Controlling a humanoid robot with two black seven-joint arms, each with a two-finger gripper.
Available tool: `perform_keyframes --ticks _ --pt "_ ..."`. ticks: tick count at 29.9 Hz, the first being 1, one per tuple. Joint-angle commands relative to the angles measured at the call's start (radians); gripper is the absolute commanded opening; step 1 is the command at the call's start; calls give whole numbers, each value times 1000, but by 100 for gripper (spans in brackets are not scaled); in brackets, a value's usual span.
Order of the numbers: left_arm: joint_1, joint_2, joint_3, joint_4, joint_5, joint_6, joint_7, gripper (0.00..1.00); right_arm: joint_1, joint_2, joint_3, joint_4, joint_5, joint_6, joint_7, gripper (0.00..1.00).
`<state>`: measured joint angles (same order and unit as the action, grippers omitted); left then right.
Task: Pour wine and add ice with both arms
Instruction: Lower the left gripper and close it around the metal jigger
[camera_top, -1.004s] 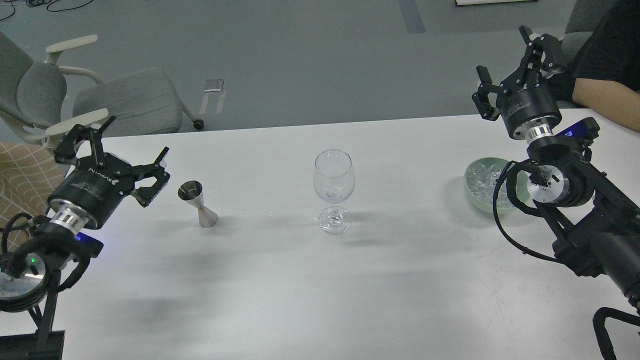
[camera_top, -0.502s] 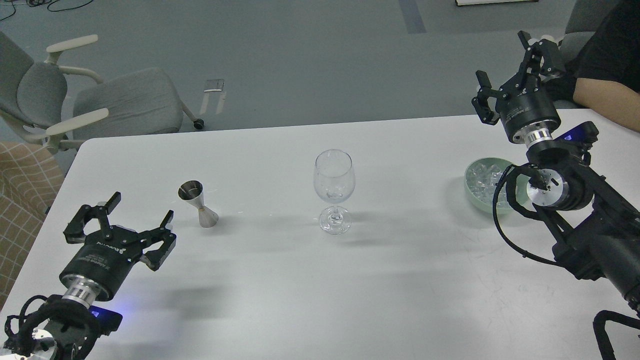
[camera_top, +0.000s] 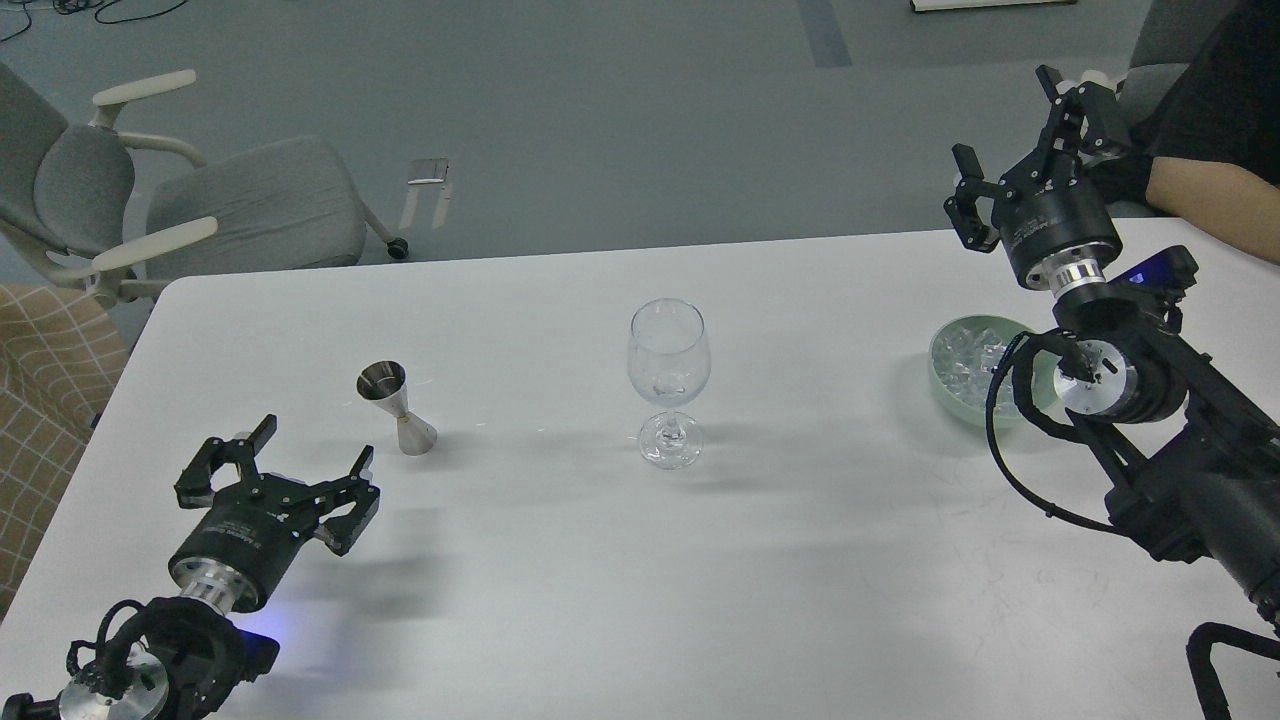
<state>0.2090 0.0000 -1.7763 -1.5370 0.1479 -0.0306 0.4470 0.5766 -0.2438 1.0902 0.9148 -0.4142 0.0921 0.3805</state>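
A clear, empty wine glass (camera_top: 668, 380) stands upright at the middle of the white table (camera_top: 620, 580). A steel jigger (camera_top: 395, 407) stands left of it. A pale green bowl (camera_top: 946, 373) with the heap of clear ice cubes (camera_top: 967, 358) sits at the right, partly hidden by my right arm's cable. My left gripper (camera_top: 275, 472) is open and empty, low over the table below and left of the jigger. My right gripper (camera_top: 1020, 145) is open and empty, raised above the table's far right edge, behind the bowl.
A grey office chair (camera_top: 200, 205) stands beyond the table's far left corner. A person's forearm (camera_top: 1205, 195) rests at the far right edge, close to my right gripper. A checked tan cushion (camera_top: 45, 390) lies left of the table.
My left arm has dropped from beside the table's left edge toward me, then shifted a little right. It stays open. My right gripper has barely moved.
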Motion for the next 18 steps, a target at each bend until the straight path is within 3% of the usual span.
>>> perform_keyframes --ticks 1,13,18 --pt "-22 0 2 29 7 -2 -1 99 -1 3 -3 -1 -1 0 0 100" --pt "-128 0 66 169 94 -9 -4 99 -3 3 -4 -1 -5 -3 0 100" --pt "-194 0 78 280 110 -64 -33 99 -3 3 -6 -1 -5 -3 0 100"
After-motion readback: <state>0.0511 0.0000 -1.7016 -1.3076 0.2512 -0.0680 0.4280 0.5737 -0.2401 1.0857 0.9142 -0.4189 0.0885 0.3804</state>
